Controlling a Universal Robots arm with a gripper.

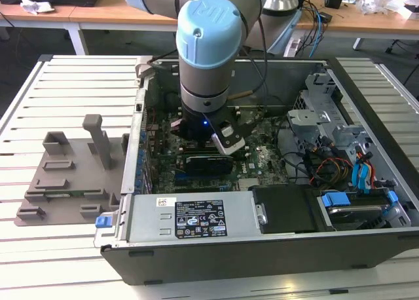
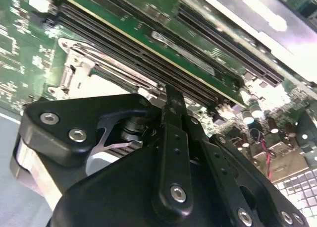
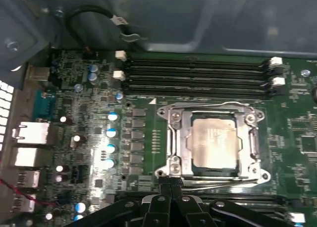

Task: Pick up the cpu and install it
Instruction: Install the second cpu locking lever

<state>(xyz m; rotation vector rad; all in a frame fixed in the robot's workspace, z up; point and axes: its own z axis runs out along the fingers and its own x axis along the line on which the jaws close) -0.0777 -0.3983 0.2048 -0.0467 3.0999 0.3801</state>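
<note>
Clamped, cpu point(image 3: 214, 146) sits in socket point(image 3: 174, 138) — seated.

Grey arm point(image 1: 209, 71), pale blue joint caps, black screw-studded hand point(image 2: 173, 108).

Socket frame point(image 3: 213, 142) rings cpu point(image 3: 214, 140); above clear.

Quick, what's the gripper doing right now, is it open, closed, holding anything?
Gripper: shut, holding nothing visible; its tips sit at the edge of the socket frame, where the cpu already lies.
</note>
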